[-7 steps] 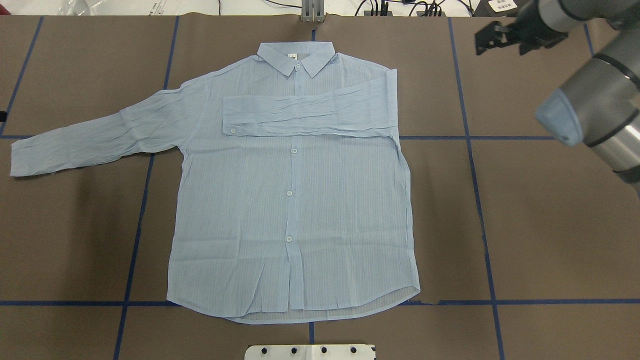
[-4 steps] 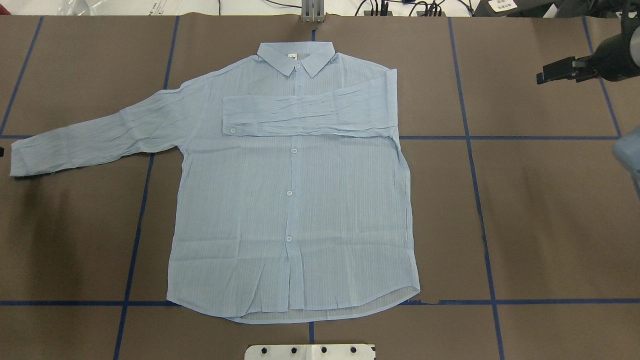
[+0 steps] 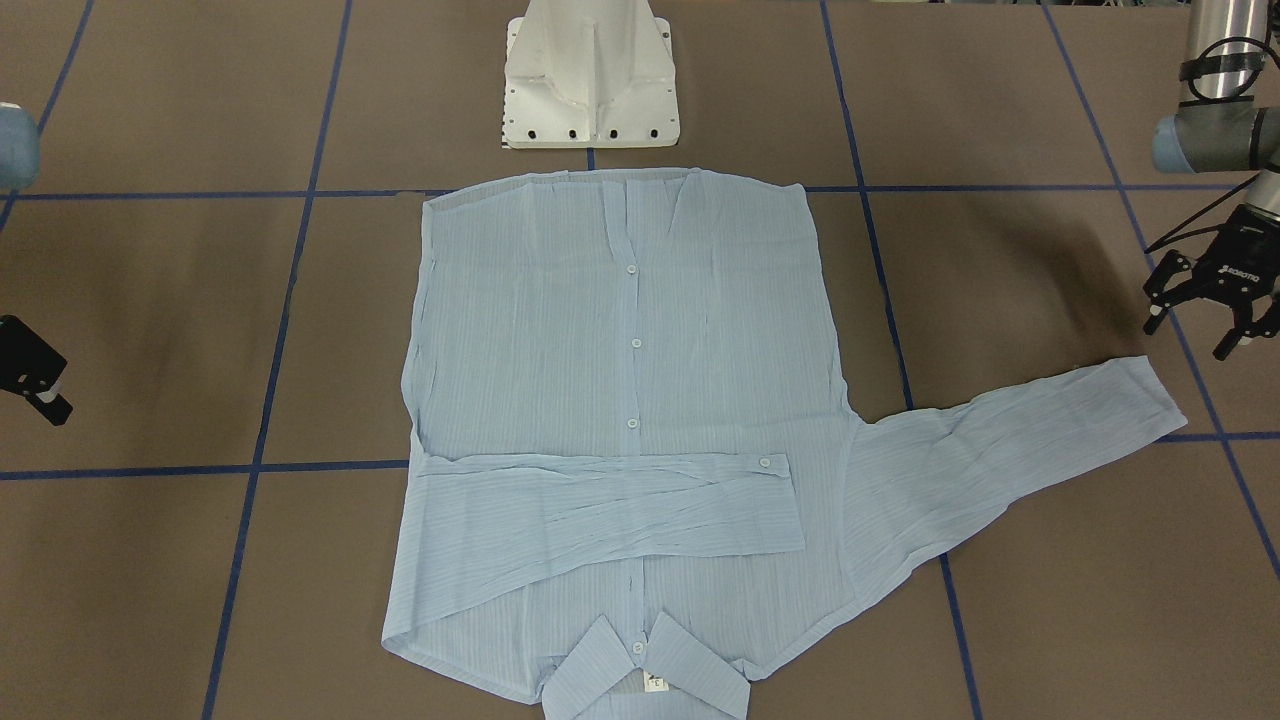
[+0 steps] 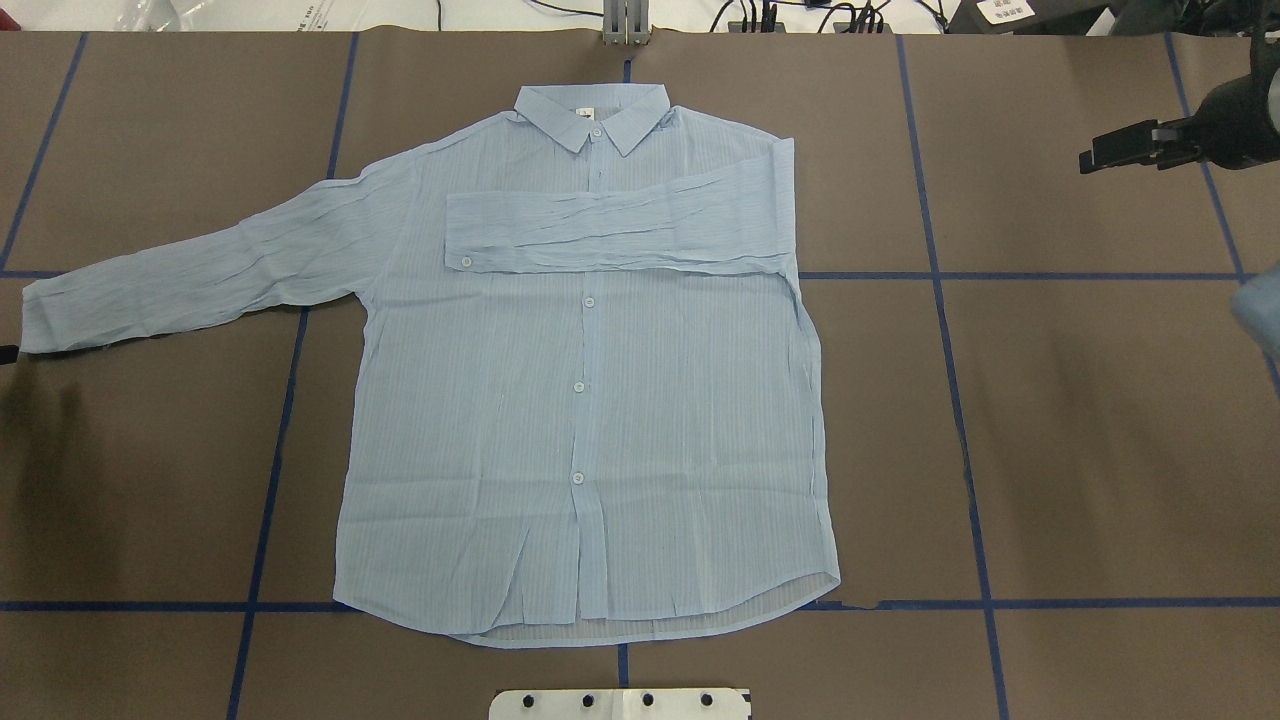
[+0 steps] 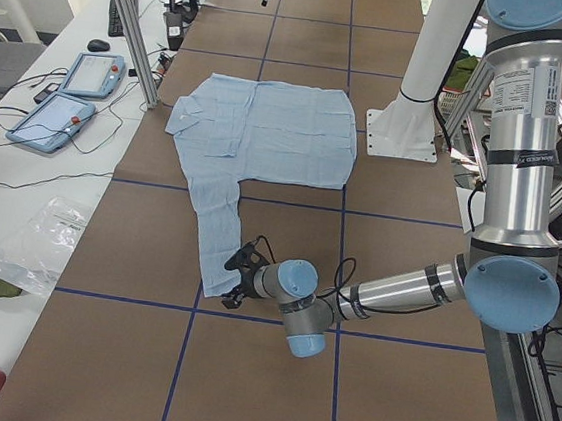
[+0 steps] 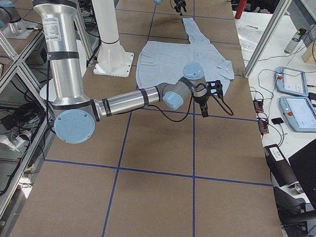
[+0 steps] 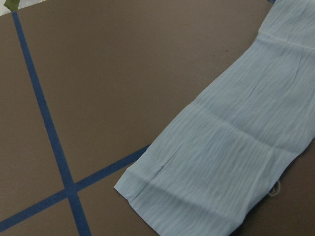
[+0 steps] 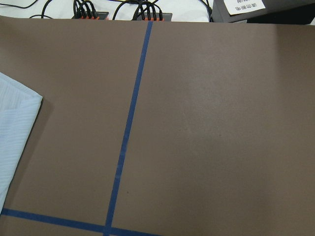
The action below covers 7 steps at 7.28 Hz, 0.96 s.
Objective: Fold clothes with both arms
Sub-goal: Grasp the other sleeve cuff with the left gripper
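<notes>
The light-blue striped shirt [image 4: 600, 400] lies flat and buttoned in the middle of the brown desk [image 4: 1080, 420]. Its collar [image 4: 592, 112] is at the far side and its hem is near the white pedestal [image 3: 590, 80]. The sleeve on the robot's right [image 4: 610, 235] is folded across the chest, its buttoned cuff ending short of the other shoulder. The other sleeve [image 4: 200, 270] stretches out flat toward the robot's left.

The left tool [image 3: 1190, 338] hangs just beside that sleeve's cuff [image 7: 177, 196] with its fingers spread wide, holding nothing. White lettering on its body reads ROBOTIQ.

The right tool [image 4: 1090, 160] is over bare desk, well apart from the shirt and level with the collar. It is seen edge-on, but its fingers are parted wide.

A small white tag [image 3: 655, 685] inside the collar carries a dark mark too small to read. The print on a white label [image 8: 243, 5] beyond the desk edge is also too small to read. Blue tape lines [image 4: 1000, 275] divide the desk into squares.
</notes>
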Motion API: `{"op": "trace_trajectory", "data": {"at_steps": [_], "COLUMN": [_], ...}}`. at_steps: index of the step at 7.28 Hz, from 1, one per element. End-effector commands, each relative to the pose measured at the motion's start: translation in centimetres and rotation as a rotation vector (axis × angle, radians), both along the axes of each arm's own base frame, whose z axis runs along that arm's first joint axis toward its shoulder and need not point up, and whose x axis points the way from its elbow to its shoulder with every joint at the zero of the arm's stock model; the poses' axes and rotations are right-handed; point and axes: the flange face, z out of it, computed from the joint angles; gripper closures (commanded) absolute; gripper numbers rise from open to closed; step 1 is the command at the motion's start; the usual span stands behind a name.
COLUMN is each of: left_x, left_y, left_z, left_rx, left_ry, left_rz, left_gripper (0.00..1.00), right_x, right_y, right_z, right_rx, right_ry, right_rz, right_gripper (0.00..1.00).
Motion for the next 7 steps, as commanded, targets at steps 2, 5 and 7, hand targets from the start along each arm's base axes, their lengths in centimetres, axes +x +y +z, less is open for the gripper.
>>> {"op": "trace_trajectory", "data": {"at_steps": [2, 5, 7], "left_x": [1.3, 2.0, 2.3], "left_y": [-0.1, -0.6, -1.1], "left_z": [0.2, 0.4, 0.5], "left_rx": [-0.006, -0.007, -0.006], "left_ry": [-0.004, -0.005, -0.006], "left_rz": [0.024, 0.034, 0.034], "left_gripper": [0.37, 0.42, 0.52], "right_x": [0.0, 0.0, 0.0], "right_y": [0.0, 0.0, 0.0], "right_z": [0.2, 0.4, 0.5], "right_rx": [0.0, -0.007, -0.008], "right_ry": [0.003, 0.005, 0.006], "right_rz": [0.001, 0.003, 0.003], "right_gripper": [0.0, 0.0, 0.0]}}
